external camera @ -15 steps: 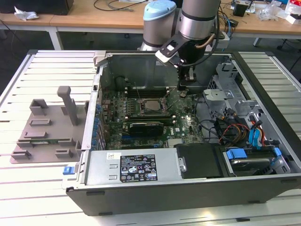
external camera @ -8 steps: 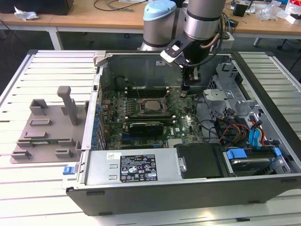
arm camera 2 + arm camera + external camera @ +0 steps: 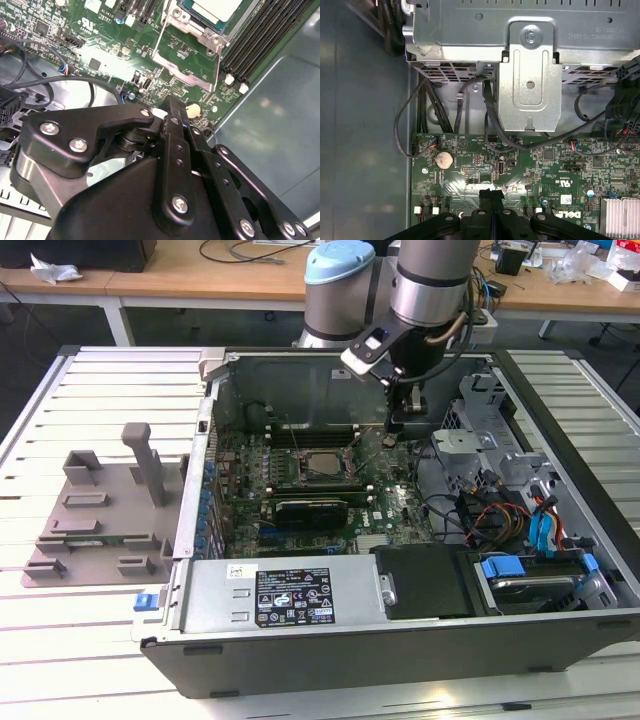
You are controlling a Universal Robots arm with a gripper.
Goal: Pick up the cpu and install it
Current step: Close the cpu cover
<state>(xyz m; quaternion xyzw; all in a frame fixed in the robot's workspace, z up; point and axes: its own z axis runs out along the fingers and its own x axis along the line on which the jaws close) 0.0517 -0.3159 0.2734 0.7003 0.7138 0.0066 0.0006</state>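
Note:
The cpu (image 3: 322, 462), a pale silvery square, lies in the black socket of the green motherboard (image 3: 395, 505) inside the open computer case. In the second wrist view the cpu (image 3: 216, 7) sits within the metal socket frame (image 3: 192, 75), and a thin wire lever stands up beside it. My gripper (image 3: 393, 434) hangs low over the board, a little to the exterior view's right of the socket. Its black fingers (image 3: 487, 196) are pressed together with nothing between them, just above the board near a round coin battery (image 3: 443, 159). My gripper (image 3: 172, 104) is apart from the cpu.
A grey fixture plate (image 3: 95, 515) with raised blocks lies on the slatted table at the exterior view's left. Memory slots (image 3: 260, 40), loose black cables (image 3: 492, 125) and a metal drive bracket (image 3: 530, 75) surround the gripper. The case wall (image 3: 300, 385) rises behind the board.

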